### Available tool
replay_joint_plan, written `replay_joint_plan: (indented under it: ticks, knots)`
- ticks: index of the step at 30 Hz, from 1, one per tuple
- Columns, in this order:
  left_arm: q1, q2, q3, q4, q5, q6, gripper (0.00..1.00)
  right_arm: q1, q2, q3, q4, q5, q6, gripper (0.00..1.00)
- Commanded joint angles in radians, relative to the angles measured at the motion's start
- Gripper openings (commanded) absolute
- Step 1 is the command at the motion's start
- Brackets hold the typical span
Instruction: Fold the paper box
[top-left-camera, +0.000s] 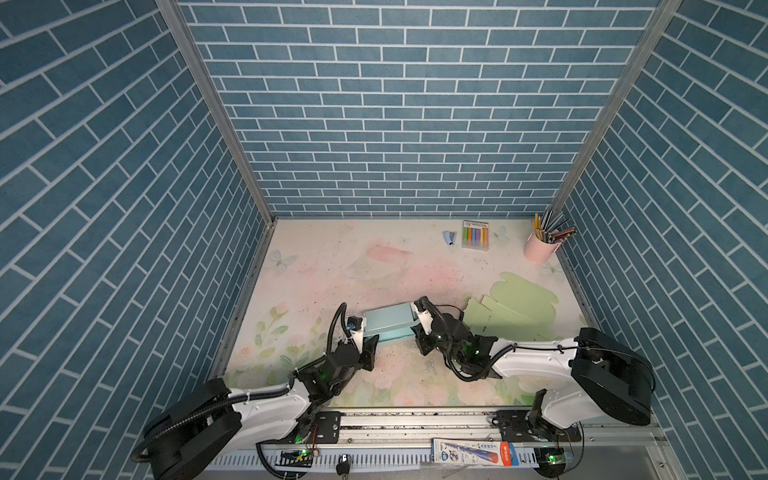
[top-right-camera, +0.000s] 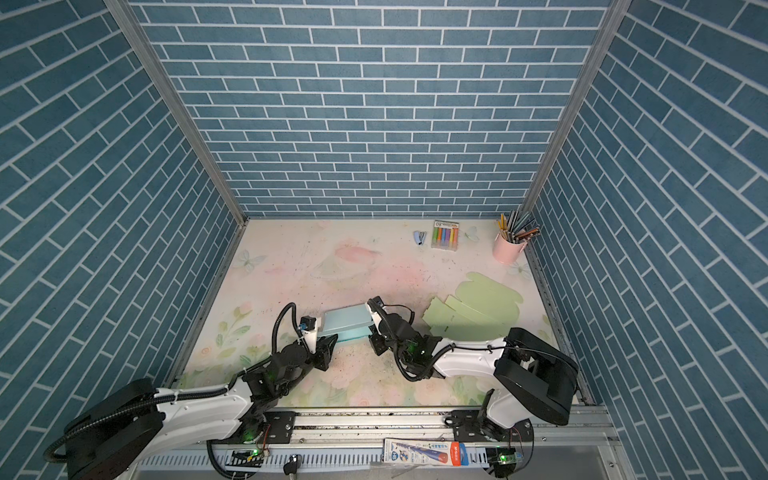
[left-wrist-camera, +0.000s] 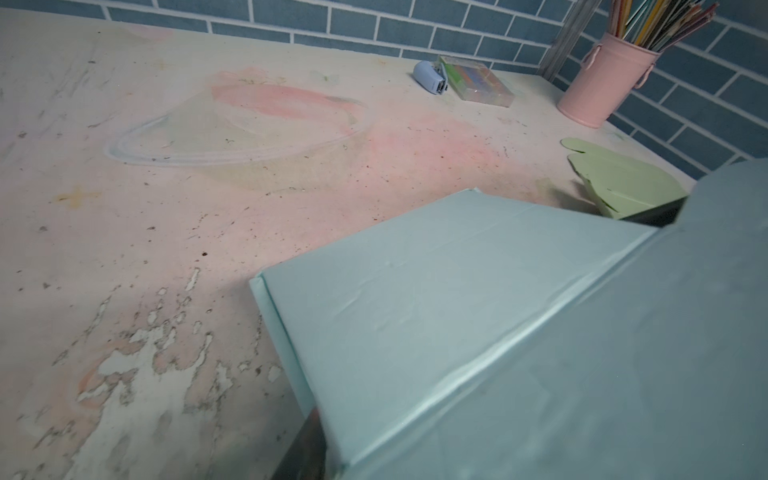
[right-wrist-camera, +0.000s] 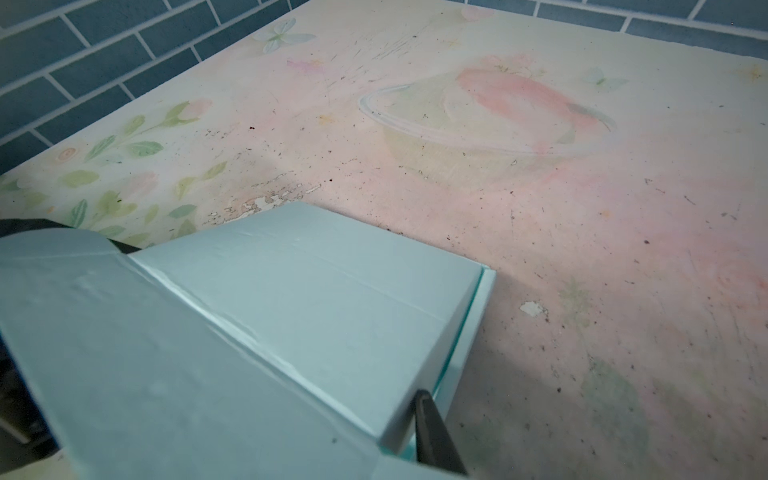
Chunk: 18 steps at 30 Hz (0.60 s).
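Both left end effector (top-left-camera: 361, 331) and right end effector (top-left-camera: 417, 328) are partly open. At lower centre the paper box (top-left-camera: 390, 319) is judged nearly folded.

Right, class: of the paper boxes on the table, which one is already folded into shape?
The light blue box: it stands up as a block with walls and a top, while the green one lies flat and unfolded.

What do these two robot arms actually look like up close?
Both the left arm and right arm have smooth white shells between bulky black rounded joints. A ribbed black cable loops along each, small green lights glow near the wrists, and each ends in dark fingers.
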Motion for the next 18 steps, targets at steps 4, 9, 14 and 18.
replay_joint_plan:
  ticks: [4, 9, 14, 18]
  knots:
    - [-0.042, -0.085, 0.068, -0.29, 0.134, -0.066, 0.89, 0.025, -0.035, -0.022, 0.017, -0.039, 0.039, 0.2]
    - [-0.043, -0.164, 0.089, -0.414, 0.155, -0.142, 0.89, 0.025, -0.034, -0.024, 0.017, -0.034, 0.043, 0.2]
    - [-0.045, -0.299, 0.142, -0.584, 0.167, -0.184, 0.89, 0.025, -0.029, -0.021, 0.01, -0.029, 0.046, 0.2]
    - [-0.045, -0.396, 0.224, -0.779, 0.131, -0.198, 0.89, 0.024, -0.021, -0.014, 0.005, -0.027, 0.047, 0.2]
